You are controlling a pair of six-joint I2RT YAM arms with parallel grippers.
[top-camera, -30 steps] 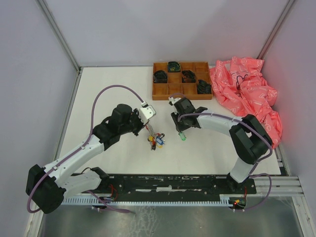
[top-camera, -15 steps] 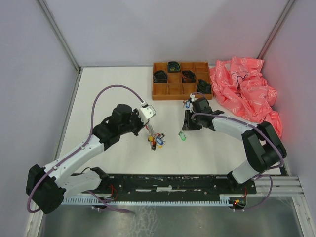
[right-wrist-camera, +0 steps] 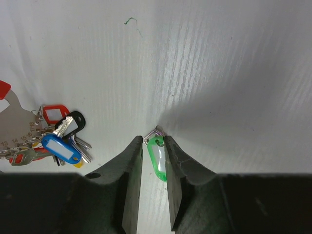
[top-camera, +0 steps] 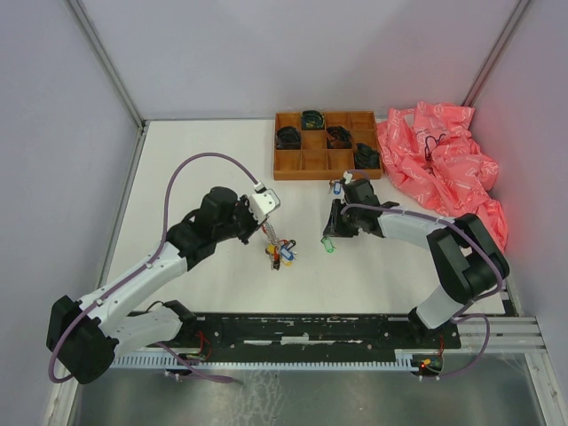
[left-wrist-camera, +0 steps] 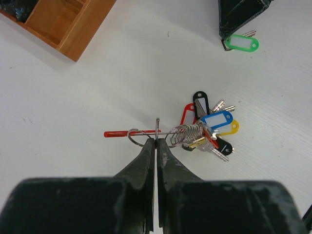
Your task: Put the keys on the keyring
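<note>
White table inside grey walls, seen from above. At its far edge stands a wooden tray with dark coils in several compartments. To the tray's right lies a crumpled pink sheet.

Left gripper: jaws pressed together, pinching the thin wire of the keyring near the middle of the table. I see the ring standing on edge just above the fingertips. A red strap sticks out flat to one side of the ring. On the other side hang the keys, a bunch with black, red, blue and yellow tags resting on the table.

Right gripper: pointed down at the table, well apart from the bunch and nearer the tray. Its jaws stand a little apart, astride the ring end of the green key. A strip of bare table shows between the tag and one finger, so I record no squeeze on it. The green key lies flat on the table, apart from the keyring and not threaded on it.
</note>
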